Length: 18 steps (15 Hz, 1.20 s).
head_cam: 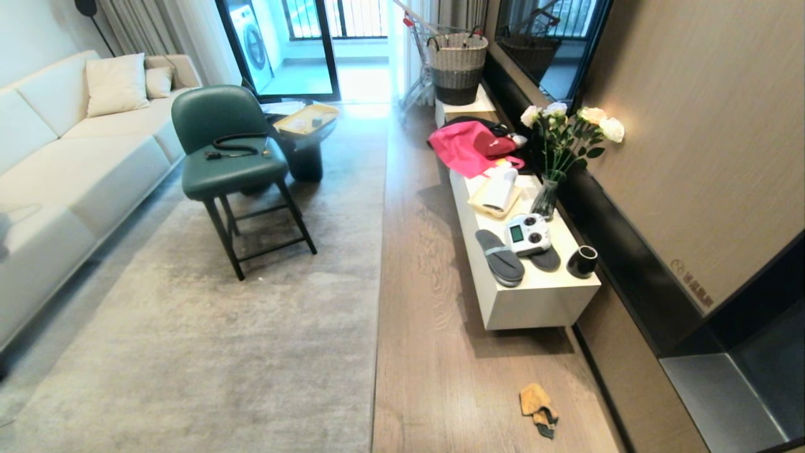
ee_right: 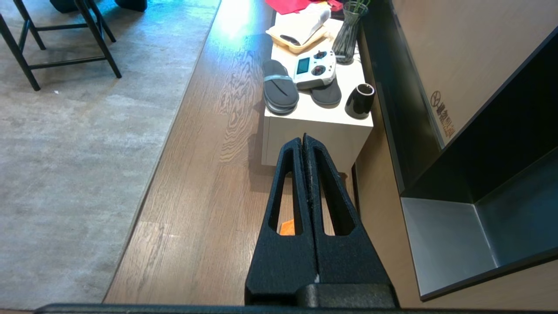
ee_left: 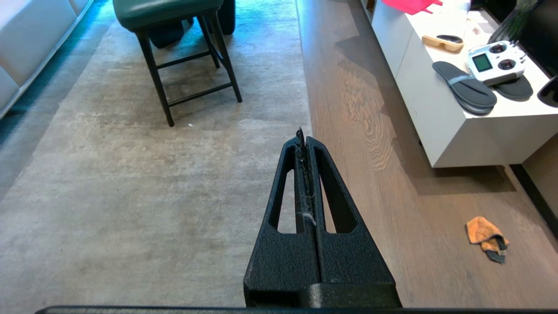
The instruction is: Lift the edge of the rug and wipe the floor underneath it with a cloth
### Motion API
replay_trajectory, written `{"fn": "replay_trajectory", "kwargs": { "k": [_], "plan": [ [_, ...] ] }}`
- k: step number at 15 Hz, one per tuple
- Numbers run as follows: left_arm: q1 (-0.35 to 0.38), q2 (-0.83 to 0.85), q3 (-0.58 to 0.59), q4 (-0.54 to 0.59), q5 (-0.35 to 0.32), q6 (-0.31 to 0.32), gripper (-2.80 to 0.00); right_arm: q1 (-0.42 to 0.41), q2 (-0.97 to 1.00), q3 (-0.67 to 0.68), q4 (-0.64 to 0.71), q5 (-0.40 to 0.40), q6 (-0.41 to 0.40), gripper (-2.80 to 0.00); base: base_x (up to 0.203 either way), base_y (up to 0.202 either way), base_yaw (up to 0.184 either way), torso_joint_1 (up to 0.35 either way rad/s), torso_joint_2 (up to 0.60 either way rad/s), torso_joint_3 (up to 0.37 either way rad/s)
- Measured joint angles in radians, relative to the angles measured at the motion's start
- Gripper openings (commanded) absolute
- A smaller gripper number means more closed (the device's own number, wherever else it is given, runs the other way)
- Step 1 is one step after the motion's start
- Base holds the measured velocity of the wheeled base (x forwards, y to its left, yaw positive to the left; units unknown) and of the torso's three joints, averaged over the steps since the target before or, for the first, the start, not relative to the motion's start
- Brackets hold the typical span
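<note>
The light grey rug lies flat, and its straight rug edge [head_cam: 379,302] runs away from me down the middle of the room beside the brown wood floor [head_cam: 434,352]. The small orange-tan cloth [head_cam: 538,409] lies crumpled on the planks near the white cabinet's near end. Neither arm shows in the head view. The left gripper [ee_left: 304,135] hangs shut and empty above the rug edge [ee_left: 304,65], with the cloth [ee_left: 484,232] off to its side. The right gripper [ee_right: 303,138] is shut and empty over the floor. A bit of the cloth [ee_right: 287,227] shows through its finger slot.
A green chair [head_cam: 223,145] stands on the rug, with a dark round side table [head_cam: 306,135] behind it. A cream sofa [head_cam: 56,170] lines the left. The low white cabinet [head_cam: 534,308] on the right carries slippers, a controller, a black cup, a vase and pink fabric.
</note>
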Motion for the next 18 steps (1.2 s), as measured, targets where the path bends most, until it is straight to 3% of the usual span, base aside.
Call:
{"fn": "replay_trajectory", "kwargs": {
  "k": [6,18],
  "plan": [
    [0.0,0.0,0.0,0.0,0.0,0.0,-2.8,0.0,0.0,0.0,-0.001,-0.002,-0.002,-2.8,0.0,0.0,0.0,0.127,-0.3,-0.163],
    [0.0,0.0,0.0,0.0,0.0,0.0,-2.8,0.0,0.0,0.0,0.0,0.0,-0.001,-2.8,0.0,0.0,0.0,0.0,0.0,0.0]
  ]
}}
